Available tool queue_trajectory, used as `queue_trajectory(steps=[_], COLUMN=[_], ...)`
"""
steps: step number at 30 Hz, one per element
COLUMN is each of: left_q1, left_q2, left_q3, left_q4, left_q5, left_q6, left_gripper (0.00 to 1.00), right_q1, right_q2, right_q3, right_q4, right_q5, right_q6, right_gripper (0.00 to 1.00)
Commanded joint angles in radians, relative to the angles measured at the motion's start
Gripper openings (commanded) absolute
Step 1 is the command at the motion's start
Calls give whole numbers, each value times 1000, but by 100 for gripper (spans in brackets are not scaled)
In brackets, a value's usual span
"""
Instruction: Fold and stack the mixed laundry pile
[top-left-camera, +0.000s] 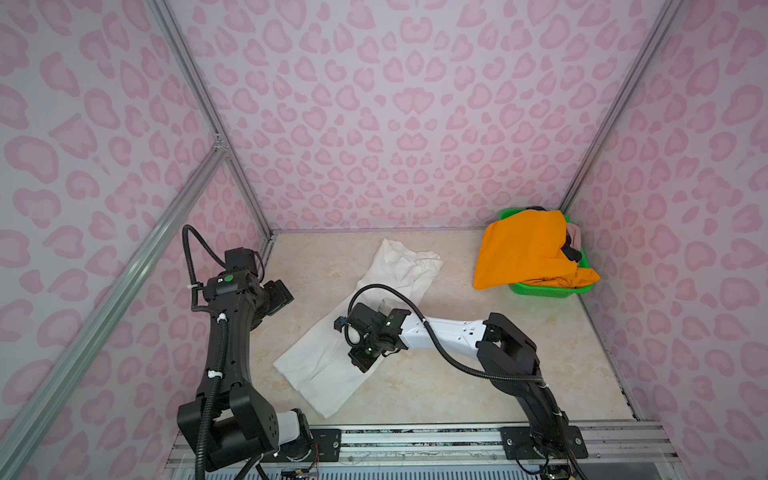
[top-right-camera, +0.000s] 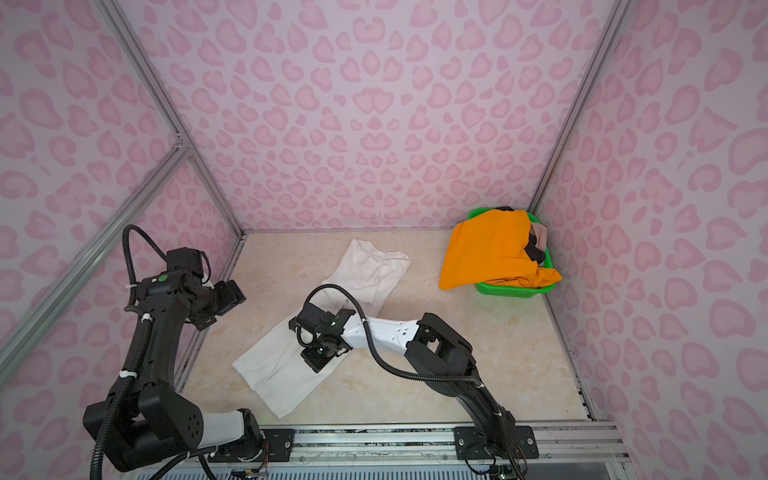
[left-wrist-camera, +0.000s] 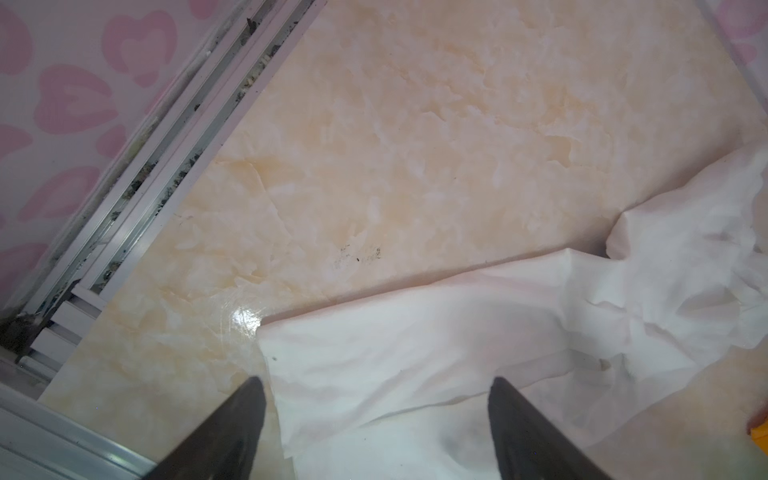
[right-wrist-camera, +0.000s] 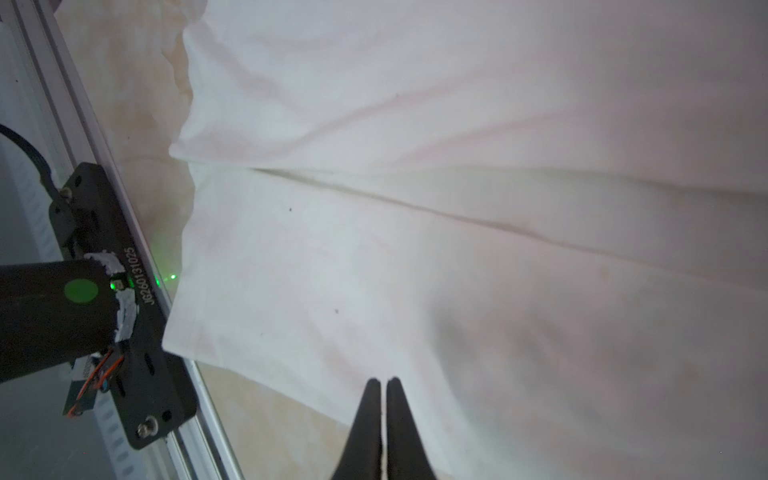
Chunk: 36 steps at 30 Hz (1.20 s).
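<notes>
While the trousers are laid out diagonally across the middle of the table (top-left-camera: 457, 382), the rest of the laundry is heaped at the far right corner. In both top views the white cloth (top-right-camera: 274, 370) is seen running from near the front rail toward the back wall, flat at its near end and crumpled at its far end.

The right gripper (top-left-camera: 362, 358) is held over the trousers' middle. In the right wrist view its jaws (right-wrist-camera: 383, 382) are seen pressed together above the cloth (right-wrist-camera: 415, 249), across which a long crease runs; whether the tips touch the fabric cannot be told.

The left gripper (top-left-camera: 278, 297) is held up near the left wall, well apart from the right one. In the left wrist view its jaws (left-wrist-camera: 376, 380) are seen spread wide, with an edge of the trousers (left-wrist-camera: 415, 357) lying on the table below them and nothing clasped.

The basket (top-left-camera: 540, 291) is set against the back right corner. The orange shorts (top-left-camera: 523, 249) are draped over it and spill past its left rim onto the table. A black piece (top-left-camera: 571, 251) and a beige-pink piece (top-left-camera: 575, 232) are glimpsed at the shorts' right edge, inside the basket.
</notes>
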Motion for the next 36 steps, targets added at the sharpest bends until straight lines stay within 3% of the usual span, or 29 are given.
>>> queue_trajectory(steps=[1,5,10,16,20,25,31,36], left_q1=[17,22,23,22,14,-87,-239,-358], left_q2=[-12,-14,-8,-10,-10,-5,35,105], left_q3=[-4,-3,12,33,12,-39,-72,-96], left_q4=[-13,-14,-15,-26,-14,27,102,211], left_q5=[9,6,9,25,73,73,93,122], left_q6=[10,10,5,9,16,11,-37,-87], left_gripper=[86,86,86,86,86,85,85,84], right_q1=[17,21,7,-86,-135,-201,-350,-426], right_q2=[52,90,36,-136,-256,-371,-470,-545], right_q3=[41,29,-131,-451,-582,-697,-789,-721], right_q4=[-30,-118,-146,-73,-104,-154,-178,-234], right_q5=[19,74,94,38,68,97,118,98], right_q6=[-6,0,31,136,149,166,167,51], right_gripper=[7,6,5,6,6,6,7,13])
